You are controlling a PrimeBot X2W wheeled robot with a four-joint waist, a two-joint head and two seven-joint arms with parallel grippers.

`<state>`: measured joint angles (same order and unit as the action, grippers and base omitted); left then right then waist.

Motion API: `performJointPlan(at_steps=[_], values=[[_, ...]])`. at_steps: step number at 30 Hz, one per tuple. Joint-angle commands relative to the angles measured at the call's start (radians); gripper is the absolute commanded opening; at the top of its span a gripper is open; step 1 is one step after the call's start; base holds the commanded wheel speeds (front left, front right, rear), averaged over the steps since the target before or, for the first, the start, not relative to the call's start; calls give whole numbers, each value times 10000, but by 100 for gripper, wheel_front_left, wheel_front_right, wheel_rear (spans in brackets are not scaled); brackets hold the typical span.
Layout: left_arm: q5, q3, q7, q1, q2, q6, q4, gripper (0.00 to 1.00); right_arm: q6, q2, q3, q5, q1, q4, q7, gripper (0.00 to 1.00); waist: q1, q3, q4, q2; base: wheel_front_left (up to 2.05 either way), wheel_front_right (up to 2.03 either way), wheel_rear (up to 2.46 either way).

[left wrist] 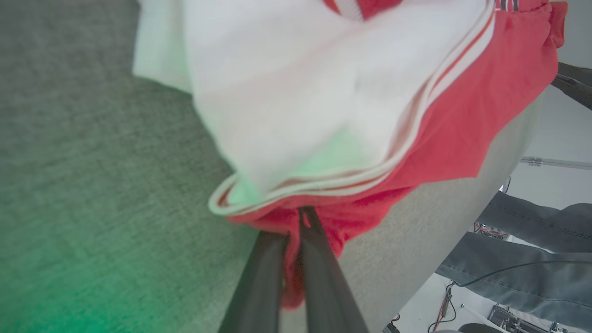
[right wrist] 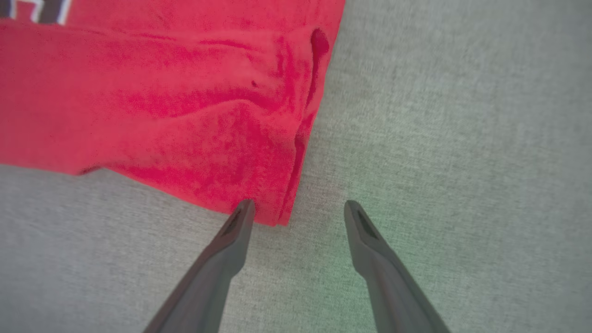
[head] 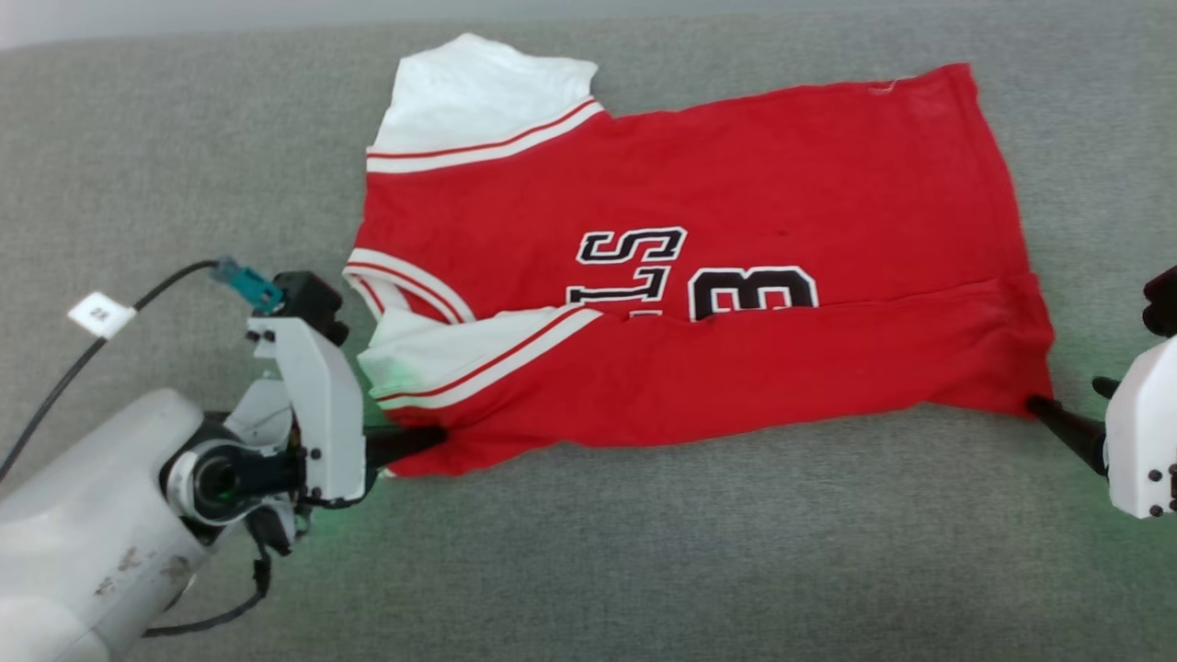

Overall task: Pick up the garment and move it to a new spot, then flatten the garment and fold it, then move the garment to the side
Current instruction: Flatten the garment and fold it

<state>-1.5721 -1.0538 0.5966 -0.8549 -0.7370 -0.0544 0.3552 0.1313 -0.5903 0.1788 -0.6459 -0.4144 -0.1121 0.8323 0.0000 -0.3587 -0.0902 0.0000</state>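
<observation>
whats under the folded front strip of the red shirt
The folded strip of the garment covers the lower halves of the black lettering. Around it the grey cloth surface shows; anything beneath the shirt itself is hidden.

The left arm (head: 101,515) is reaching in low, jaws pressing together (an edge of the garment (left wrist: 453,129) caught between them); the right arm (head: 1140,432) is holding its jaws spread apart.
</observation>
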Motion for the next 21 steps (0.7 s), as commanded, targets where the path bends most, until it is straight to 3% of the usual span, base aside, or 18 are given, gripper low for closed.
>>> performJointPlan(at_steps=[1, 4, 5, 6, 14, 21], values=[[135, -277, -23, 219, 475, -15, 44, 0, -11, 2, 240, 132, -213, -284, 190, 100, 0, -174, 182, 0, 0, 0, 0], [235, -272, -138, 166, 567, -104, 162, 0, -11, 8, 565, 273, -461, -842, 343, 100, 0, -266, 325, 0, 0, 0, 0], [241, -263, -196, 184, 567, -148, 228, 0, -11, 50, 706, 208, -478, -985, 371, 40, 0, -271, 358, 0, 0, 0, 0], [251, -239, -251, 213, 575, -182, 293, 0, -11, 101, 774, 139, -507, -1092, 298, 0, 0, -265, 392, 0, 0, 0, 0], [335, -4, -1027, 597, 340, -511, 158, 0, -11, -88, 728, -271, 73, -1080, -139, 0, 0, 96, 503, 0, 0, 0, 0], [325, 73, -1585, 1515, -823, -566, -1311, 0, -11, -495, 57, -677, 1448, -36, -471, 0, 0, 463, 441, 0, 0, 0, 0]])
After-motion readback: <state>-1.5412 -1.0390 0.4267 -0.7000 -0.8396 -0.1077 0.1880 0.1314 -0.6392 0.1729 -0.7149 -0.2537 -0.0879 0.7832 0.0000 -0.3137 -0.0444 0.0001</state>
